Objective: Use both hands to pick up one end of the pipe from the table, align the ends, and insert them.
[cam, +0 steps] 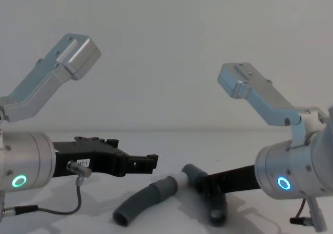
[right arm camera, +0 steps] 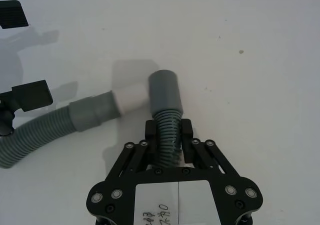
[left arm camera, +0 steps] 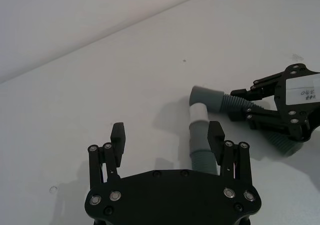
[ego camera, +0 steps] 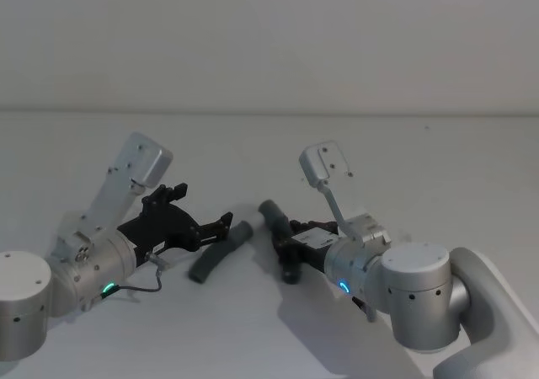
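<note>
One pipe piece [ego camera: 219, 253] lies on the table [ego camera: 253, 328], its white spigot [right arm camera: 131, 97] touching the side of the other piece's plain cuff [right arm camera: 164, 87] at an angle, not inside it. My left gripper [left arm camera: 167, 140] hangs open over this piece, one finger [left arm camera: 216, 137] close beside its grey cuff [left arm camera: 200, 140]. My right gripper [right arm camera: 167, 135] is shut on the ribbed part of the second piece [ego camera: 274, 215], just behind the plain cuff. From the chest, the spigot [cam: 180, 179] meets the cuff [cam: 193, 172] between the left gripper [cam: 151, 164] and the right gripper [cam: 213, 184].
The white table [left arm camera: 75, 85] runs back to a plain wall. Both forearms, the left [ego camera: 93, 261] and the right [ego camera: 396, 278], reach in low from the near corners.
</note>
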